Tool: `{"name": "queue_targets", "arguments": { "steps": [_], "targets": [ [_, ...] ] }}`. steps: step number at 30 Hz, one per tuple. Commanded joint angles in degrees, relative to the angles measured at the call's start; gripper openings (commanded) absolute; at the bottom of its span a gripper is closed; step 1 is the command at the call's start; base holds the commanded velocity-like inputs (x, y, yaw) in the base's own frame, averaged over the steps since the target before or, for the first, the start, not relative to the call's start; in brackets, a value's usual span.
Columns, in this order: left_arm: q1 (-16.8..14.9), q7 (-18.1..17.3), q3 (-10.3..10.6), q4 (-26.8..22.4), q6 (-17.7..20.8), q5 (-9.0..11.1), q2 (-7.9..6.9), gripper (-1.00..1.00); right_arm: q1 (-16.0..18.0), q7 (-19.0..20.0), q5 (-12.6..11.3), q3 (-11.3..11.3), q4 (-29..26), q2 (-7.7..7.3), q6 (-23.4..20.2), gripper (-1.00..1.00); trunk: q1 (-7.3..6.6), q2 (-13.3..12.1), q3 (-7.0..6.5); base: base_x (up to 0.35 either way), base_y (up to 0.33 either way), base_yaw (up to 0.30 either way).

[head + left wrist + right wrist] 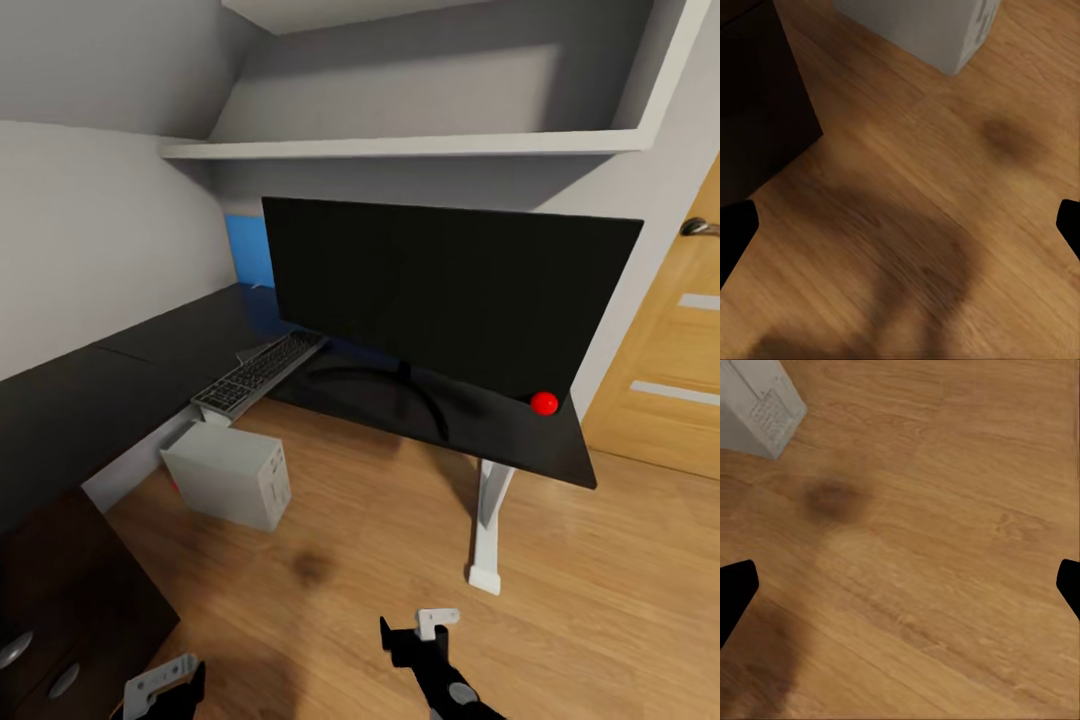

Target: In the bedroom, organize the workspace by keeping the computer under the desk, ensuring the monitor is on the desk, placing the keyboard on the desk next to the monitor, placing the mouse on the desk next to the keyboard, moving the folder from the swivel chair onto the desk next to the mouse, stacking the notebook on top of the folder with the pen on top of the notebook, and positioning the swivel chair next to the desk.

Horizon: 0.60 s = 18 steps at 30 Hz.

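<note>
Keyboard sits half off the worktop edge beside the monitor; computer is on the floor below. Light, rigid, slick plastic, I reckon, so pinch a long edge. Both tools, left and right, hang released, empty.

monitor and keyboard on desk, computer below.
</note>
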State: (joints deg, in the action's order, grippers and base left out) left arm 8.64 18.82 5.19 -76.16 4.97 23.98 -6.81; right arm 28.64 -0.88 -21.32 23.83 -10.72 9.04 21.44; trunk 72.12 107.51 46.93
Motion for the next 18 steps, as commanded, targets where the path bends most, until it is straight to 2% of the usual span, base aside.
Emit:
{"name": "queue_targets", "arguments": {
  "steps": [1, 2, 3, 5, 6, 7, 8, 9, 10, 13, 14, 15, 16, 18],
  "targets": [
    [0.0, 0.4, 0.2, -0.2, 0.2, 0.5, -0.17, 1.00, 0.1, -1.2, -1.3, 0.3, -1.7, 0.05, -1.0, 1.00, 0.22, 0.4, 0.23, 0.000, 0.000, 0.000],
    [0.1, 0.4, 0.2, -0.2, 0.3, 0.5, -0.25, 1.00, 0.1, -2.3, -2.1, 0.2, -3.3, 0.10, -2.4, 1.00, 0.44, 0.8, 0.41, 0.000, 0.000, 0.000],
    [0.1, 0.5, 0.2, -0.3, 0.3, 0.7, -0.37, 1.00, 0.3, -4.4, -4.1, 0.1, -6.4, 0.16, -6.1, 1.00, 0.66, 1.2, 0.58, 0.000, 0.000, 0.000],
    [0.1, 0.4, 0.2, -0.3, 0.3, 0.8, -0.44, 1.00, 0.7, -5.7, -6.7, 0.0, -9.2, 0.22, -10.4, 1.00, 1.10, 2.0, 0.94, 0.000, 0.000, 0.000],
    [0.1, 0.5, 0.2, -0.3, 0.4, 0.8, -0.50, 1.00, 2.4, -6.9, -12.0, -0.1, -13.5, 0.29, -17.3, 1.00, 1.32, 2.4, 1.12, 0.000, 0.000, 0.000],
    [0.1, 0.5, 0.2, -0.3, 0.4, 0.8, -0.53, 1.00, 3.8, -7.4, -16.1, -0.1, -16.0, 0.34, -21.3, 1.00, 1.54, 2.8, 1.30, 0.000, 0.000, 0.000],
    [0.1, 0.5, 0.2, -0.3, 0.4, 0.9, -0.54, 1.00, 4.5, -7.5, -18.2, -0.1, -17.1, 0.40, -23.2, 1.00, 1.76, 3.2, 1.48, 0.000, 0.000, 0.000],
    [0.1, 0.5, 0.2, -0.3, 0.4, 0.9, -0.56, 1.00, 6.9, -7.9, -27.4, -0.2, -20.6, 0.67, -30.5, 1.00, 1.98, 3.6, 1.66, 0.000, 0.000, 0.000],
    [0.1, 0.5, 0.2, -0.3, 0.4, 1.0, -0.53, 1.00, 7.8, -8.0, -32.3, -0.2, -22.0, 0.75, -34.2, 1.00, 2.20, 4.0, 1.84, 0.000, 0.000, 0.000],
    [0.1, 0.6, 0.2, -0.3, 0.4, 1.0, -0.51, 1.00, 8.7, -8.1, -40.0, -0.2, -23.8, 0.79, -39.4, 1.00, 2.86, 5.2, 2.38, 0.000, 0.000, 0.000],
    [0.1, 0.6, 0.3, -0.3, 0.4, 1.0, -0.47, 1.00, 9.1, -8.1, -45.2, -0.3, -24.8, 0.77, -42.3, 1.00, 3.08, 5.7, 2.56, 0.000, 0.000, 0.000],
    [0.1, 0.6, 0.3, -0.2, 0.4, 1.0, -0.44, 1.00, 9.2, -8.1, -47.6, -0.3, -25.1, 0.74, -43.4, 1.00, 3.30, 6.1, 2.74, 0.000, 0.000, 0.000],
    [0.1, 0.6, 0.3, -0.2, 0.4, 1.0, -0.39, 1.00, 9.4, -8.0, -51.7, -0.1, -25.9, 0.70, -45.2, 1.00, 3.52, 6.5, 2.92, 0.000, 0.000, 0.000],
    [0.2, 0.6, 0.3, -0.2, 0.4, 1.0, -0.34, 1.00, 9.5, -8.0, -54.3, 0.1, -26.5, 0.71, -46.3, 1.00, 3.96, 7.3, 3.28, 0.000, 0.000, 0.000]
  ]
}}
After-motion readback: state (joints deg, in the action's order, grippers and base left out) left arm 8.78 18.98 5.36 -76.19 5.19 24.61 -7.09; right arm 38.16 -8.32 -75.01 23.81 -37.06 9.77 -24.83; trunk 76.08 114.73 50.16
